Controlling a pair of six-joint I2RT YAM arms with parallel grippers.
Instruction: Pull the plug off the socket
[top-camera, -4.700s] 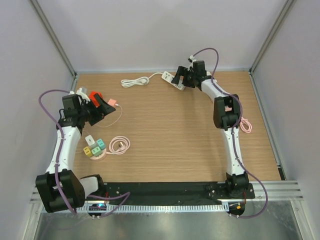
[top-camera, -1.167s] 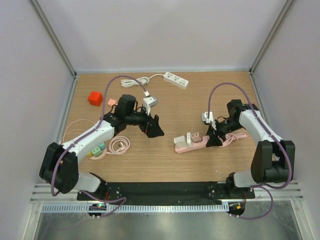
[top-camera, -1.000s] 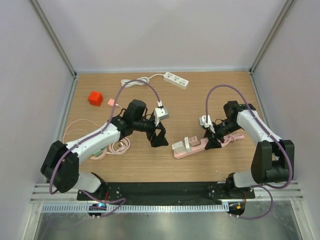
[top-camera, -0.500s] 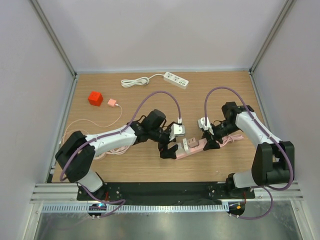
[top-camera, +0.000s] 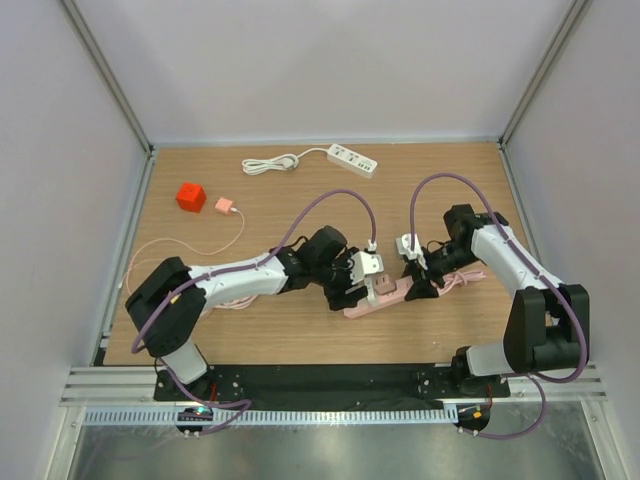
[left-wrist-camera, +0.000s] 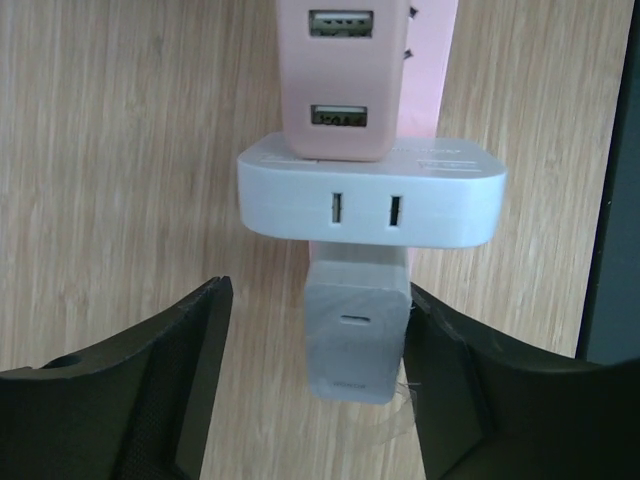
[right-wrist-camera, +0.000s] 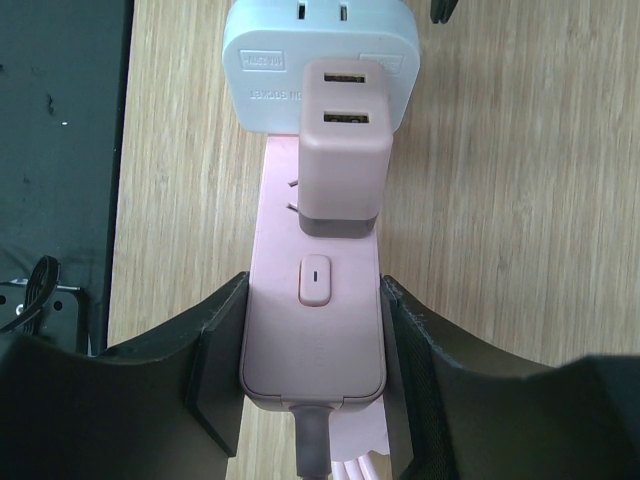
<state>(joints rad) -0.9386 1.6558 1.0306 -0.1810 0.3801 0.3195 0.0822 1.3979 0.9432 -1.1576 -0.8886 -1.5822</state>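
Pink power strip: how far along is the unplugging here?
Done: the right gripper is shut on the pink power strip at its switch end, bracing it. In hand: the left gripper is open, its fingers either side of the grey charger at the other end, not yet closed. Left: grip that charger and pull it out. The white adapter and pink USB charger are seated too, so nothing is unplugged yet.

Got a pink power strip (top-camera: 392, 292) lying slantwise on the wooden table (top-camera: 300, 338) with plugs (top-camera: 378, 283) stuck in it, left gripper (top-camera: 350, 293) crowding its left end, right gripper (top-camera: 419, 287) at its right end, plus a white power strip (top-camera: 350, 158) near the back wall and a red cube (top-camera: 190, 196) with a small pink plug (top-camera: 224, 206) just beside it.
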